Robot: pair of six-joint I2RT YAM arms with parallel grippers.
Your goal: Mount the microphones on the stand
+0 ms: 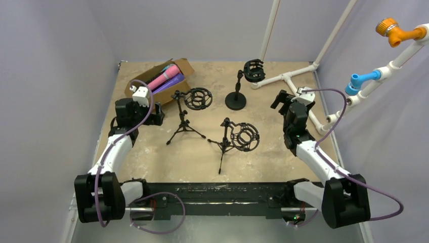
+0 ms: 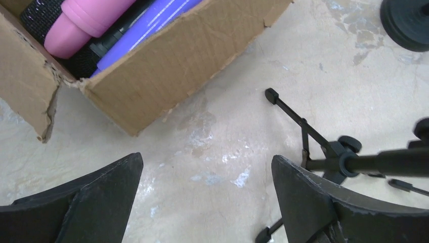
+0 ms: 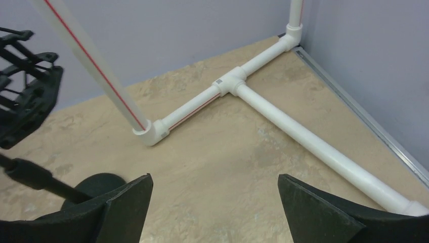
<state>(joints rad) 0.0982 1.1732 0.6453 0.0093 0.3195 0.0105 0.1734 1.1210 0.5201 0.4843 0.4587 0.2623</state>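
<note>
I am watching the table (image 1: 152,162), with the white pipe frame (image 3: 232,81) lying at its far right corner. The cardboard box (image 2: 167,66) is sitting far left, and the microphones (image 2: 86,20) are lying inside it, pink and purple showing. Three stands (image 1: 235,137) are standing mid-table. The left gripper (image 2: 207,167) is hovering near the box, jaws wide apart. The right gripper (image 3: 215,185) is hovering by the frame, jaws apart too.

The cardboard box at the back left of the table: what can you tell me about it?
The cardboard box is plain brown, open-topped and worn, with a torn corner. It sits on the beige table at the far left, angled to the edges. Microphones lie packed inside: a pink one, a purple one, black parts between. The open left claw hangs near, not touching it.
</note>
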